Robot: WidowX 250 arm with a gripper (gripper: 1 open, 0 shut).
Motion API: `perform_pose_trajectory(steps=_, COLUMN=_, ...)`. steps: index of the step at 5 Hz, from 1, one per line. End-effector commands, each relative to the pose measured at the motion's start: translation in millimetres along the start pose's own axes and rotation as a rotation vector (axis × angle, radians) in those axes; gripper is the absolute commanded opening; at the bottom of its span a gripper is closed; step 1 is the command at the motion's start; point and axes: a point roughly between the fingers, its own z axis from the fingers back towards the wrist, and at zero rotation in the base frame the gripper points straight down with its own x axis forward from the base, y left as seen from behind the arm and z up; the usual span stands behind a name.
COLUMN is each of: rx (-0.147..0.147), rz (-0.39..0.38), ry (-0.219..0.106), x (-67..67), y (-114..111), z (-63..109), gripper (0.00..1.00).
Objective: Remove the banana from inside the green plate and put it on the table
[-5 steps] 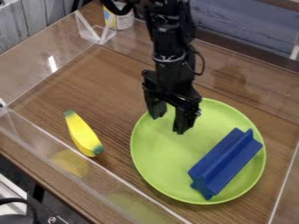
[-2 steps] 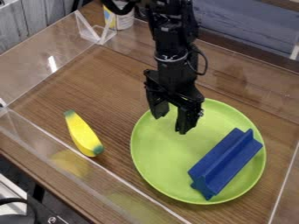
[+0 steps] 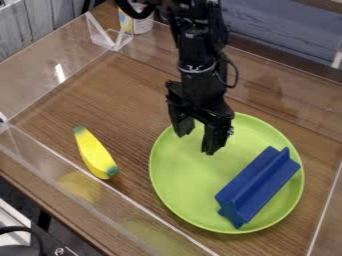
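Note:
The yellow banana lies on the brown table, left of the green plate and apart from its rim. My gripper hangs over the plate's upper-left edge, fingers pointing down, open, with nothing between them. It is well to the right of the banana. A blue ridged block rests inside the plate on its right half.
Clear acrylic walls run along the table's left and front edges. A clear holder stands at the back left. A dark blue backdrop closes off the far side.
The gripper has shifted very slightly to the right. Banana, plate and block have not moved.

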Motion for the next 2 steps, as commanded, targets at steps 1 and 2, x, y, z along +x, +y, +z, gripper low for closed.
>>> perform_pose_trajectory(steps=1, rx=0.014, rz=-0.019, ry=-0.056, x=5.3, y=-3.8, z=13.5, gripper=1.00)
perform_pose_trajectory(steps=2, rx=0.015, rz=-0.020, ry=-0.062, x=5.7, y=-4.7, z=15.0, gripper=1.00)
